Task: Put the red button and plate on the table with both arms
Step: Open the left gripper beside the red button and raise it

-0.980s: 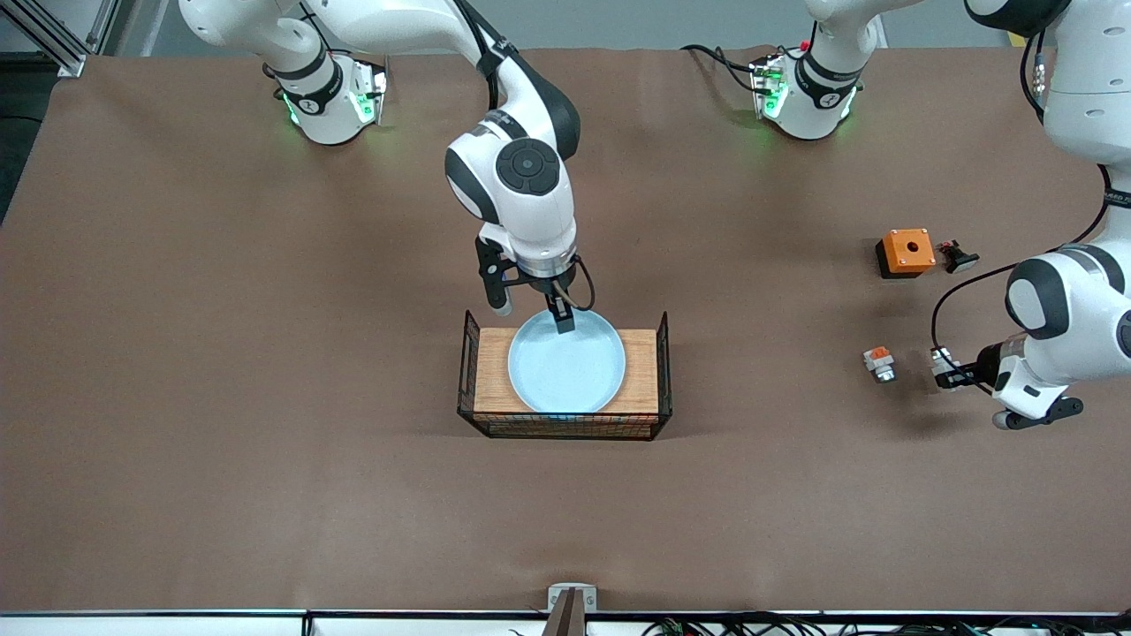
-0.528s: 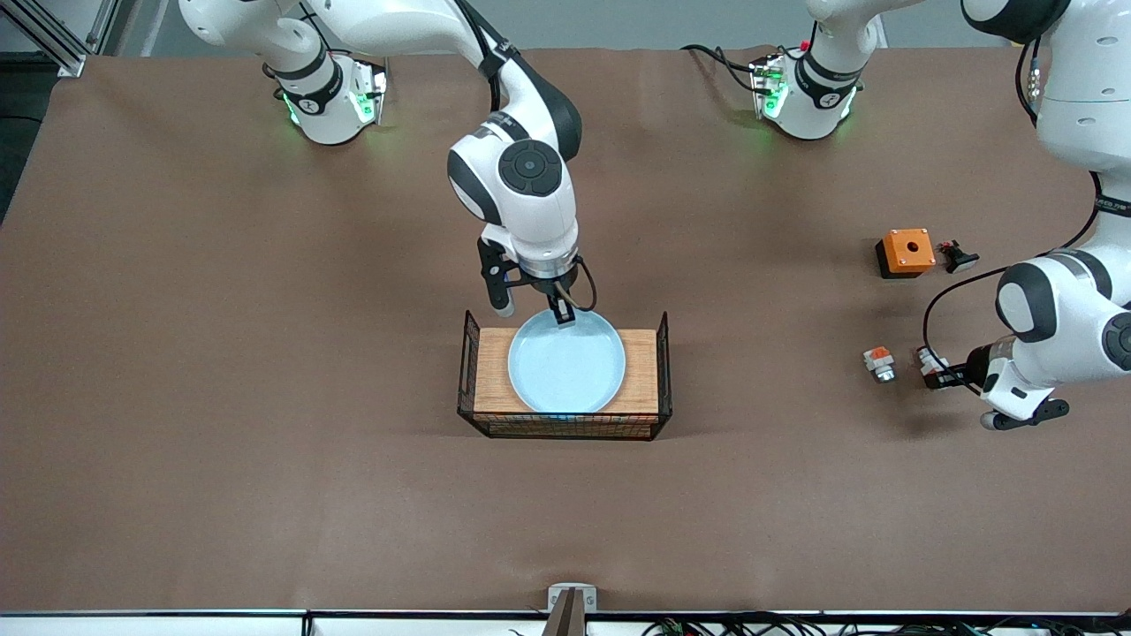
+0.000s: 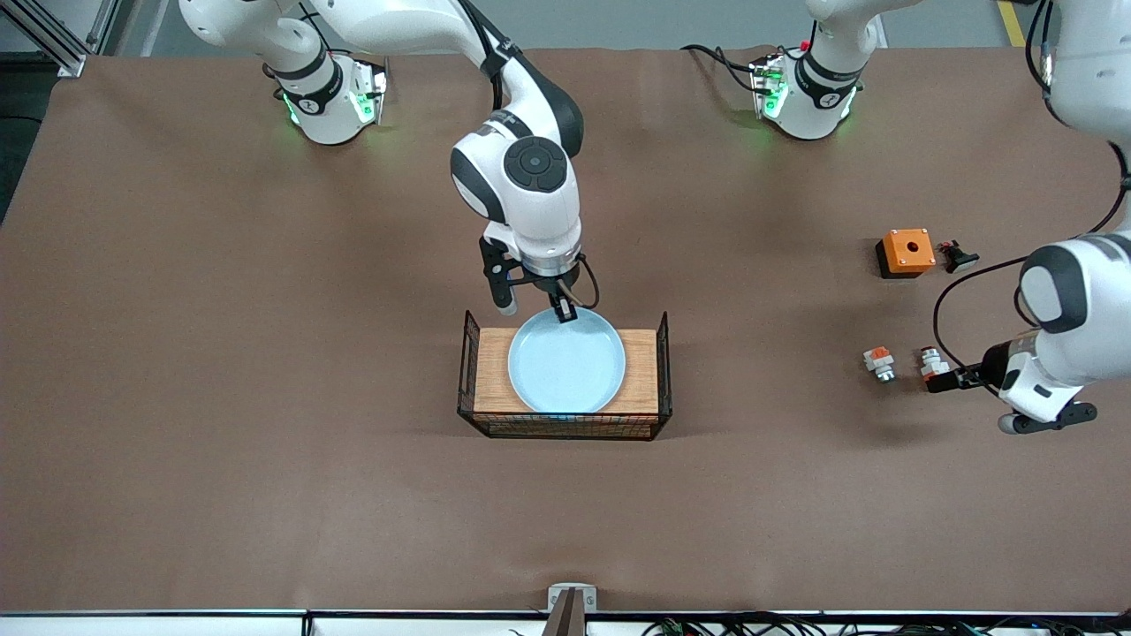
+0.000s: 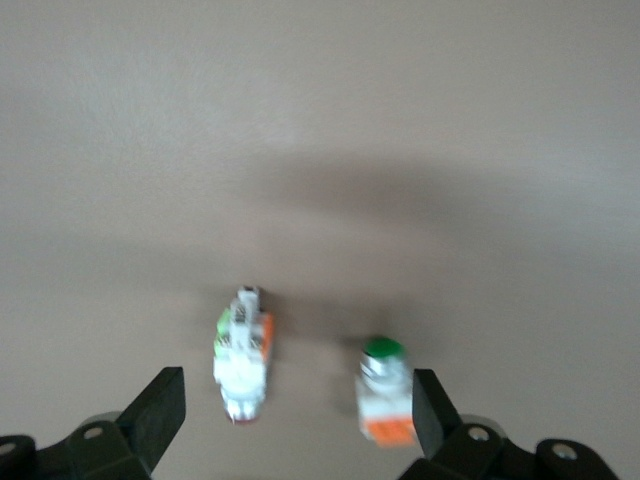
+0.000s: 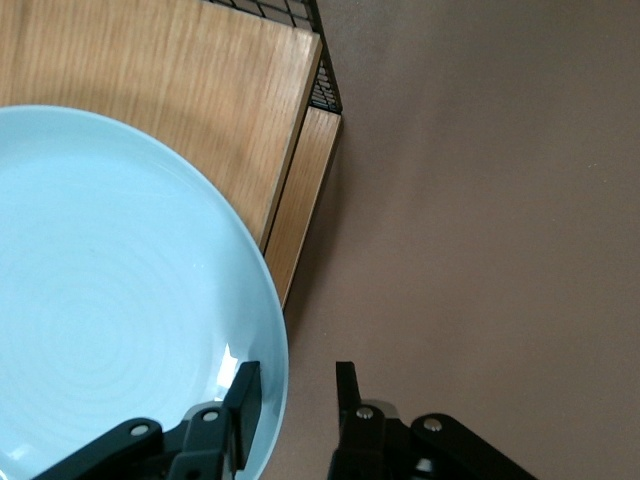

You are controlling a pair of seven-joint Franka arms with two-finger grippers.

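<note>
The pale-blue plate [image 3: 566,360] lies on the wood-topped wire tray [image 3: 491,375] at the middle of the table [image 3: 265,397]. My right gripper [image 3: 562,311] is open at the plate's edge farthest from the front camera. In the right wrist view the right gripper [image 5: 297,380] has one finger over the plate [image 5: 110,300] and one outside its rim. The red button [image 3: 929,360] lies on the table toward the left arm's end. My left gripper [image 3: 942,379] is open well above it. In the left wrist view the button [image 4: 242,350] lies ahead of the empty left gripper [image 4: 297,400].
A squarer white piece with an orange top [image 3: 878,362] lies beside the button and also shows in the left wrist view [image 4: 385,395]. An orange box with a round hole [image 3: 906,252] and a small black part [image 3: 957,257] lie farther from the front camera.
My left gripper carried the red button toward the squarer piece, let it go on the table and drew back. My right gripper closed partway at the plate's rim.
</note>
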